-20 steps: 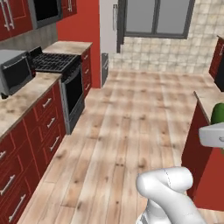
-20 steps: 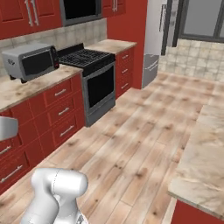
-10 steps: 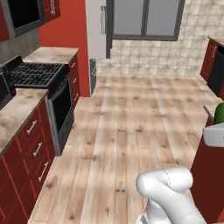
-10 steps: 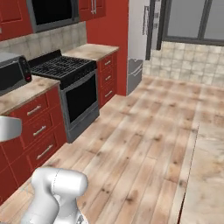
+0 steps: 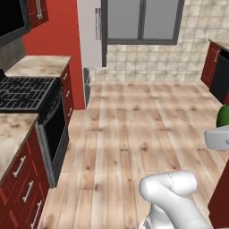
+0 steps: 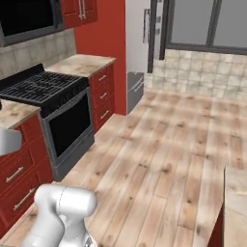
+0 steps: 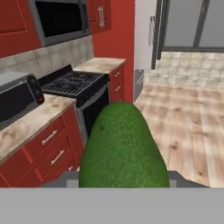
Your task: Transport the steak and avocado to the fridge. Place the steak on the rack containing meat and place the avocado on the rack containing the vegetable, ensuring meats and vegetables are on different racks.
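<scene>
The avocado (image 7: 124, 148), dark green and bumpy, looms close in the hand view, and its top shows at the right edge of the left base view (image 5: 223, 117). My gripper (image 5: 219, 132) is shut on it, the fingers hidden behind the fruit. The fridge (image 5: 91, 38), a tall pale grey appliance with a bar handle, stands far ahead past the red cabinets (image 6: 139, 43), well away from the gripper. The steak and both racks are out of view.
A black stove (image 6: 46, 89) and red base cabinets with stone counters (image 5: 18, 129) run along the left. A counter corner (image 6: 236, 193) juts in at the right. A wide strip of wood floor (image 5: 134, 129) leads to the tiled far wall and window.
The whole picture has shifted: the base has driven forward and turned, so the stove and fridge are nearer and the microwave has left the base views. The avocado stays in the gripper.
</scene>
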Available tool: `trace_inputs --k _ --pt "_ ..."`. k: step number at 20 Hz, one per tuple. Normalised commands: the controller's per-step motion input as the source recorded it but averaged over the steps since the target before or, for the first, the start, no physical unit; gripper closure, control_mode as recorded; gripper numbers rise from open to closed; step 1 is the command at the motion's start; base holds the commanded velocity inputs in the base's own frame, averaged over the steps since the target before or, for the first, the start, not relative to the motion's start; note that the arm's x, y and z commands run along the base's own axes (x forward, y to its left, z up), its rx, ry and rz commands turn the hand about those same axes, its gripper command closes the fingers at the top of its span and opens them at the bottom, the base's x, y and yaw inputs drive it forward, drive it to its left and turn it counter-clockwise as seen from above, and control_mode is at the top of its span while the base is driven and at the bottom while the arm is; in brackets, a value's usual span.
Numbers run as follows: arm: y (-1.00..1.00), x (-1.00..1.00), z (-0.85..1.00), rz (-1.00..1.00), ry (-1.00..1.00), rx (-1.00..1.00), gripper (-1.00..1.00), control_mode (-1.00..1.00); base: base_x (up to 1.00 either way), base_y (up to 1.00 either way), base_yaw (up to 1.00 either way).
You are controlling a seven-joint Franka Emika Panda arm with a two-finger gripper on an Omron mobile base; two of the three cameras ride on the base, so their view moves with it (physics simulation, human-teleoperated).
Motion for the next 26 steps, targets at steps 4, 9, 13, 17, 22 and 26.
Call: trace_inputs --k 4,9,13,17,22,26 --pt "0.00 0.00 0.00 0.00 0.00 0.00 1.00 1.00 1.00 0.02 -0.07" --pt "0.00 0.00 0.00 0.00 0.00 0.00 1.00 1.00 1.00 -0.01 0.00" --pt "0.00 0.00 0.00 0.00 0.00 0.00 1.00 1.00 1.00 -0.09 0.00" --pt "0.00 0.00 0.00 0.00 0.00 0.00 1.00 1.00 1.00 -0.16 0.00" --pt "0.00 0.00 0.00 0.00 0.00 0.00 1.00 1.00 1.00 -0.33 0.04" --pt "0.00 0.00 0.00 0.00 0.00 0.00 1.00 1.00 1.00 -0.50 0.16"
